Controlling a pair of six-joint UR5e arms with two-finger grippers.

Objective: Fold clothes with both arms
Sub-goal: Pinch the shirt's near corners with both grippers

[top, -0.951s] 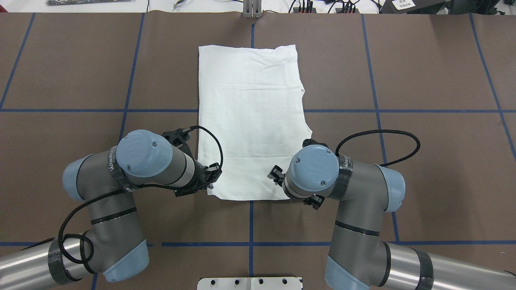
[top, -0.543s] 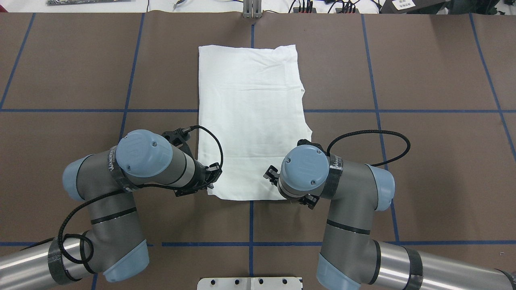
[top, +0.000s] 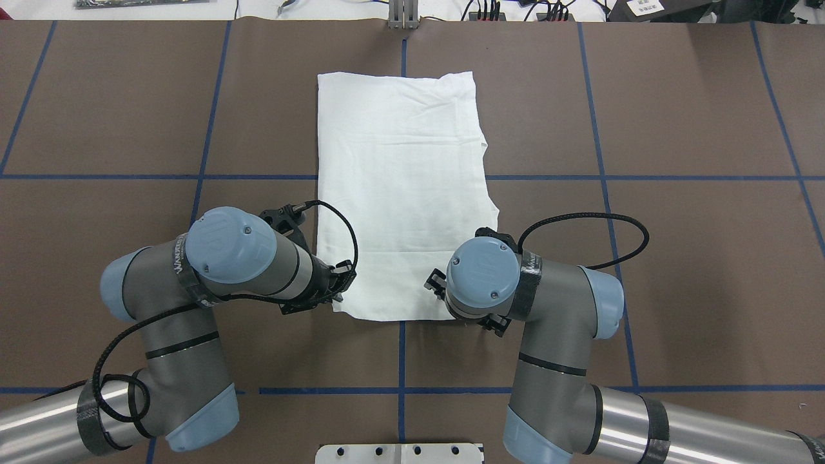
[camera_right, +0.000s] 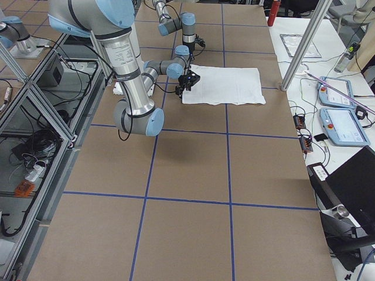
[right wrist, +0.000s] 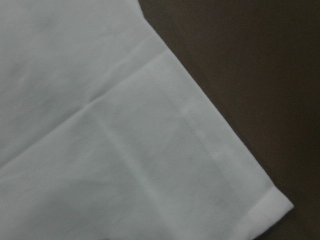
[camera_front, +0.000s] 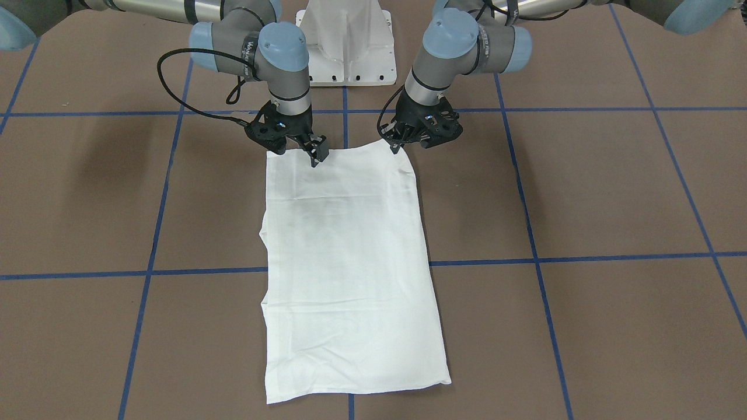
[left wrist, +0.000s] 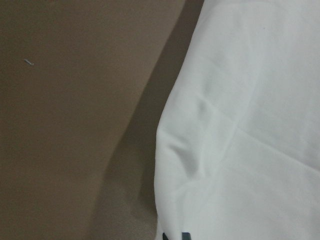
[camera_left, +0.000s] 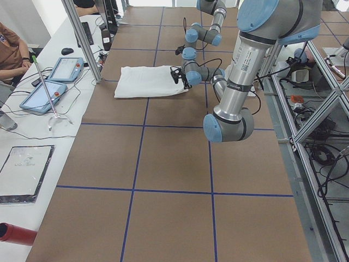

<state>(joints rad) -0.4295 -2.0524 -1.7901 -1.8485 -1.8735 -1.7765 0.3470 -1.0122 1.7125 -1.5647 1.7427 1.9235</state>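
Brown table (top: pixel 677 258) with blue tape lines carries the white shirt (top: pixel 399 193), folded into a long flat rectangle at its centre. Since a second ago the right arm (top: pixel 554 303) has lowered, and the right gripper (camera_front: pixel 318 155) now points down onto the shirt's near edge. The left arm (top: pixel 245 258) has not moved; the left gripper (camera_front: pixel 396 146) sits at the near corner. The left gripper is closed on the cloth; the right one is open.

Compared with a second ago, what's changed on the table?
The right gripper has lowered toward the near hem of the white shirt. Nothing was visibly grasped or released. The left gripper stayed at its corner; the shirt lies unchanged.
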